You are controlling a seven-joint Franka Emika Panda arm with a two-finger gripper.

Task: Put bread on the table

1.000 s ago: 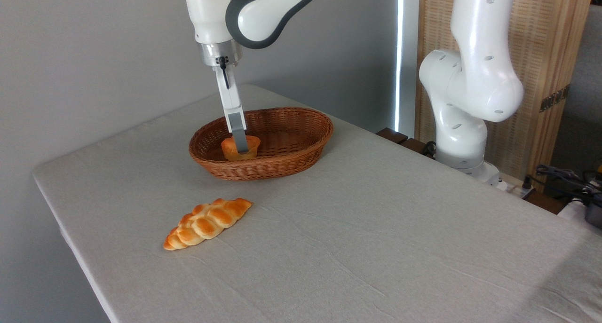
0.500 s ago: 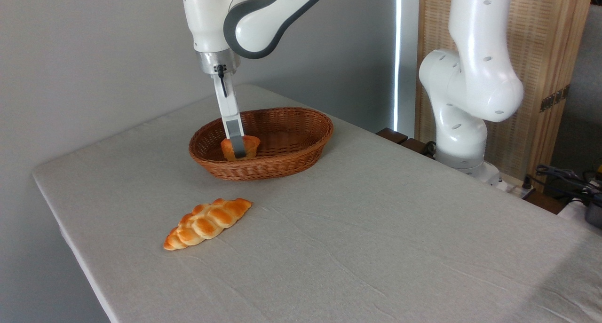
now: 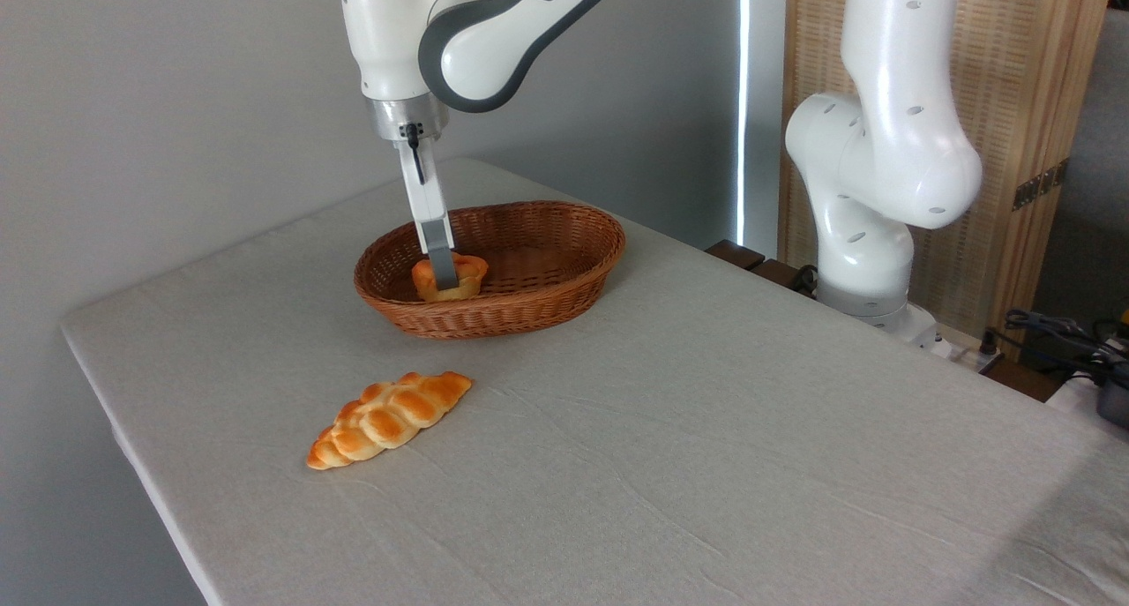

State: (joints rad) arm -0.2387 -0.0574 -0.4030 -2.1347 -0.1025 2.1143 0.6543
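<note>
Camera view, fixed, looking across the table (image 3: 706, 465) from its near side. Grey-beige cloth, faint wrinkles; left edge and far left corner in frame, near and right sides cut off. Broad bare cloth in front of and to the right of the wicker basket (image 3: 529, 310). A braided loaf (image 3: 388, 418) lies on the cloth, near the left edge and in front of the basket, apart from it.

The bread (image 3: 467, 273): small round orange-golden bun, lumpy top, sitting inside the basket at its left end, lower part hidden by the basket's near wall.

The gripper (image 3: 444, 275) reaches straight down into the basket. One grey finger (image 3: 438, 249) crosses the front of the bun; the other finger is hidden behind it. Fingers are closing around the bun, not yet gripping it. Whether the bun is touching the basket floor cannot be made out.

Arm's upper links are cut off at the top of frame.
</note>
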